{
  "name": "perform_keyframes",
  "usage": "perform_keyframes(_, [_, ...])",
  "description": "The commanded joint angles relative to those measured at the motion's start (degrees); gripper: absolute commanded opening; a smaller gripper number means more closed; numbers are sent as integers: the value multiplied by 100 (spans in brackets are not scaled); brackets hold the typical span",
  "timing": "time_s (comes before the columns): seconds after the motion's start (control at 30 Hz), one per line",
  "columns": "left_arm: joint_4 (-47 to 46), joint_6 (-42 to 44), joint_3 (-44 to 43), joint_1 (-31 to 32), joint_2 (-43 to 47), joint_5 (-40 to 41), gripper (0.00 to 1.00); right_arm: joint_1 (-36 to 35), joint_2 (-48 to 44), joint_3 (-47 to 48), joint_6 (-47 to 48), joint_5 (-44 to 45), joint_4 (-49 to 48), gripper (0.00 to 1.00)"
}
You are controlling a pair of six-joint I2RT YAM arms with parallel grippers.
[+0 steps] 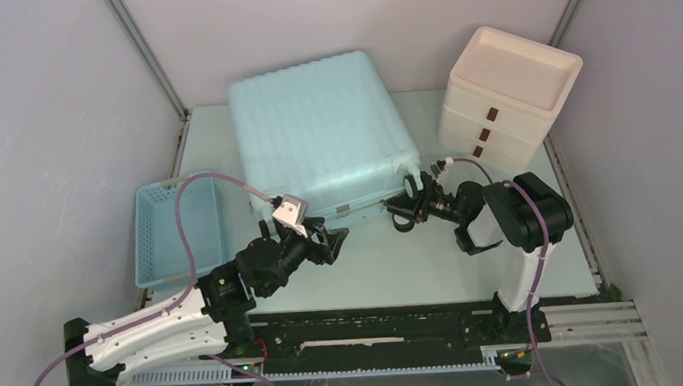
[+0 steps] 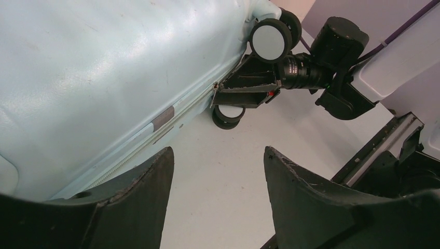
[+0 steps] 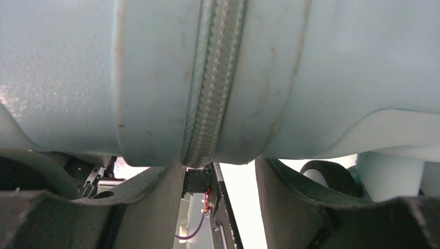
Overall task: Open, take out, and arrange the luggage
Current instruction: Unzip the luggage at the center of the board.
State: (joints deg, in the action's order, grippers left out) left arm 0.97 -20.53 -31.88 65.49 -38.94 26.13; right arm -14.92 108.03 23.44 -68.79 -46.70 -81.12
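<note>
Luggage [image 1: 321,132] closed, right tool [image 1: 398,216] alongside

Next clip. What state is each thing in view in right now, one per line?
luggage: lying flat, lid closed
zip: shut where visible
left gripper: open, empty, beside the luggage's near edge
right gripper: open, fingers either side of the zip seam at the luggage's corner
blue basket: empty
drawer box: drawers shut, top tray empty

The large pale mint-blue hard-shell suitcase [image 1: 321,132] lies mid-worktop [image 1: 414,260], toward the back edge. The small blue slatted plastic basket [image 1: 144,236] sits by the left edge. The cream-white drawer box [image 1: 495,121] is in the back right corner.
</note>
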Motion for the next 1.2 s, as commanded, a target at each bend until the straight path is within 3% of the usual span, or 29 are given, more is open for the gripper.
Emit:
perform_keyframes(0.0, [-232,-69,41,-10,55,-27,69,-149,-22,112,-112,160,-588,61])
perform_keyframes(0.93, [-256,-150,60,-10,33,-145,69,-381,-80,359,-324,-21,-599,52])
perform_keyframes(1.17, [-256,-179,40,-10,8,-184,69,-304,-60,391,-345,-74,-598,46])
